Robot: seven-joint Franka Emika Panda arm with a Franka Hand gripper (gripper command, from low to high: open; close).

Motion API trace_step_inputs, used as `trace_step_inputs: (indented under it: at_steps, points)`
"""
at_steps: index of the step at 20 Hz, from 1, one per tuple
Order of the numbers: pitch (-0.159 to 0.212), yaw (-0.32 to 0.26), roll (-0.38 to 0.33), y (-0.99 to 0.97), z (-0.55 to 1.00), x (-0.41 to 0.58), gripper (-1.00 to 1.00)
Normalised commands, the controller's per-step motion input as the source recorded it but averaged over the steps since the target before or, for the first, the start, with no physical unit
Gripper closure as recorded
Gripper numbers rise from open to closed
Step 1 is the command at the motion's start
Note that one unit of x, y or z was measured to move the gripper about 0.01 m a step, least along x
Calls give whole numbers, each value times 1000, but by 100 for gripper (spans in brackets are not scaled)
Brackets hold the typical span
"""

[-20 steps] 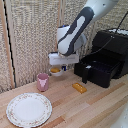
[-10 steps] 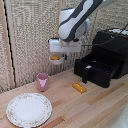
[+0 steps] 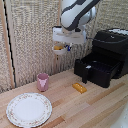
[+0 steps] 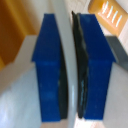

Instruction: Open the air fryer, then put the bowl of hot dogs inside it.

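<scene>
My gripper point(image 3: 61, 45) hangs well above the table, shut on the rim of the small white bowl point(image 3: 59, 48) with orange-yellow hot dogs point(image 3: 59, 47) in it. In the wrist view the two blue fingers point(image 4: 50, 65) pinch a thin white rim point(image 4: 63, 20) between them. The black air fryer point(image 3: 114, 45) stands at the exterior view's right. Its drawer point(image 3: 100, 70) is pulled out toward the table, with the handle point(image 3: 85, 75) jutting from its front. The bowl is left of the drawer and higher than it.
A pink cup point(image 3: 43, 81) stands on the wooden table point(image 3: 100, 107) below and left of the gripper. A large patterned plate point(image 3: 28, 109) lies at the front left. A loose orange-yellow block point(image 3: 79, 88) lies in front of the drawer. A wicker screen point(image 3: 30, 40) backs the scene.
The gripper has risen from near the table with the bowl in it and has shifted slightly toward the air fryer. The drawer stays open.
</scene>
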Motion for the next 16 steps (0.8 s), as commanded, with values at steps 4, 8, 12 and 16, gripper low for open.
trace_step_inputs:
  at_steps: [4,8,12,16]
  points:
    - [-4,-151,61,-695,191,0,100]
    - [-4,-164,42,-696,193,-7,100]
    - [13,-203,28,-622,224,-204,100]
    - [15,-193,20,-658,144,-251,100]
